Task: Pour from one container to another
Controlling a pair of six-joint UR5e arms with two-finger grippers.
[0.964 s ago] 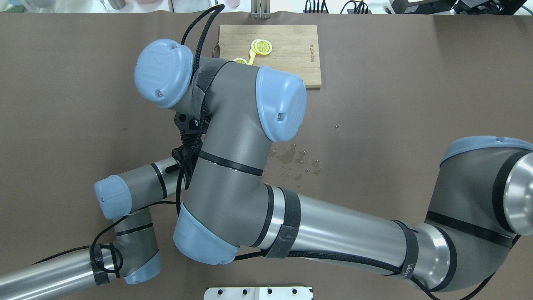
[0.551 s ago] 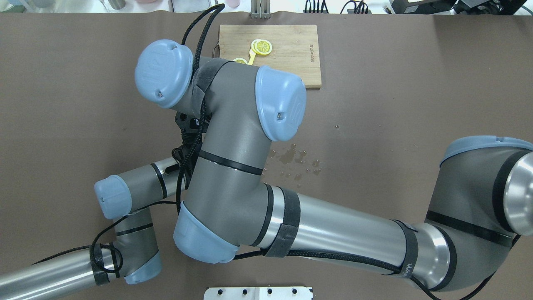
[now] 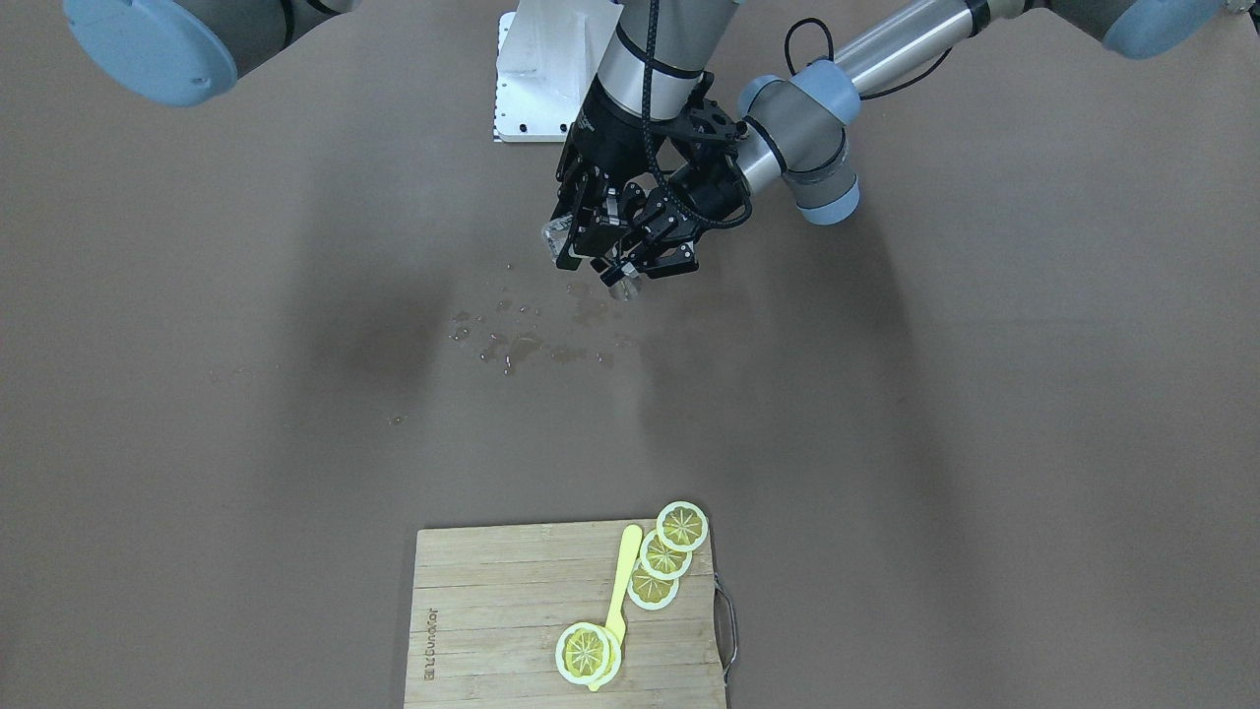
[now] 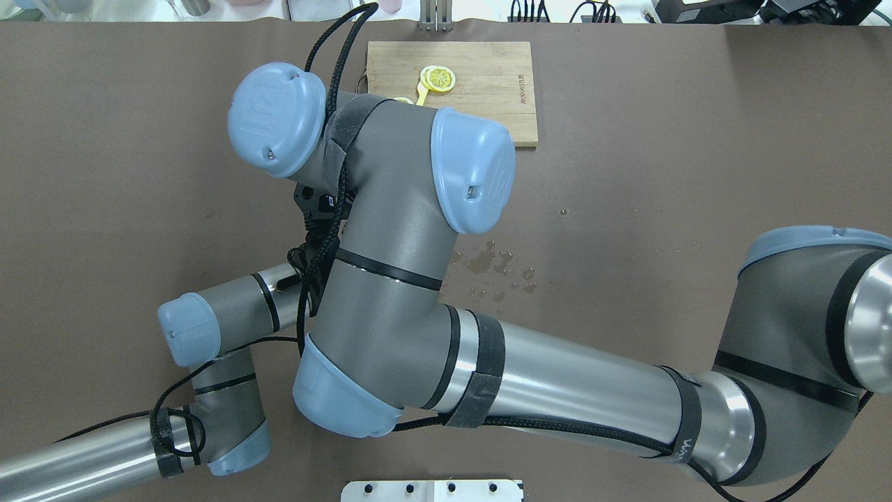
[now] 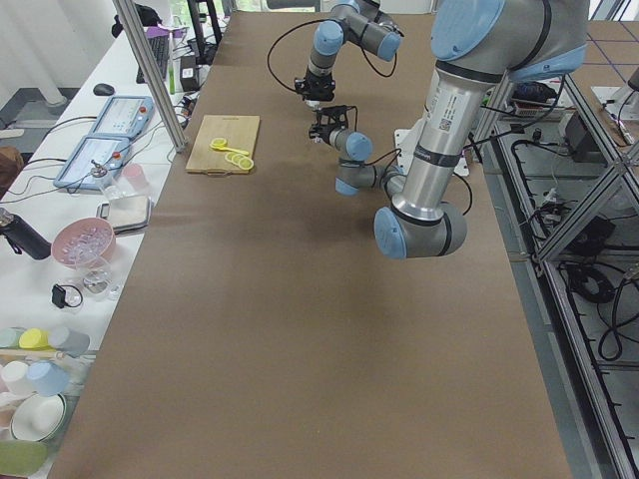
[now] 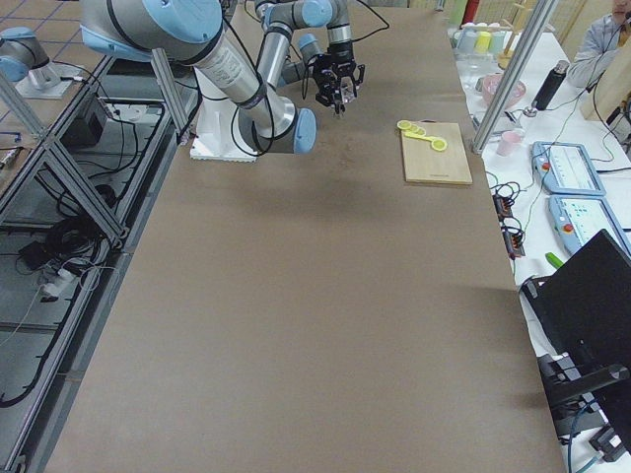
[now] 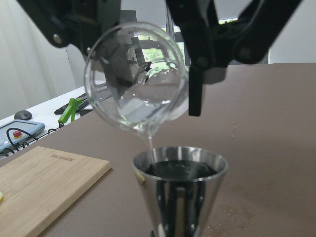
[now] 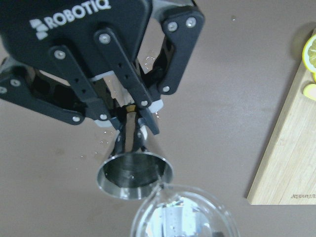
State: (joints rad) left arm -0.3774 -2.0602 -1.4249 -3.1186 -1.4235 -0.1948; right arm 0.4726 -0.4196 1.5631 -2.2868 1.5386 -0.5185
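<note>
In the left wrist view the clear glass cup (image 7: 136, 84) is tipped steeply over the steel jigger (image 7: 180, 182), and a thin stream falls from its lip into the jigger's dark bowl. My right gripper (image 3: 576, 241) is shut on the cup (image 3: 553, 234). My left gripper (image 8: 129, 126) is shut on the jigger's narrow waist and holds the jigger (image 8: 134, 175) upright just below the cup's rim (image 8: 182, 212). Both are held above the table. The overhead view hides both grippers under the right arm.
Spilled droplets (image 3: 522, 345) wet the brown table in front of the grippers. A wooden cutting board (image 3: 472, 611) with lemon slices (image 3: 664, 556) and a yellow pick lies further out. The white base plate (image 3: 541, 79) sits behind the grippers.
The right arm's wrist joints have shifted very slightly toward the cutting board. The left arm has stayed put.
</note>
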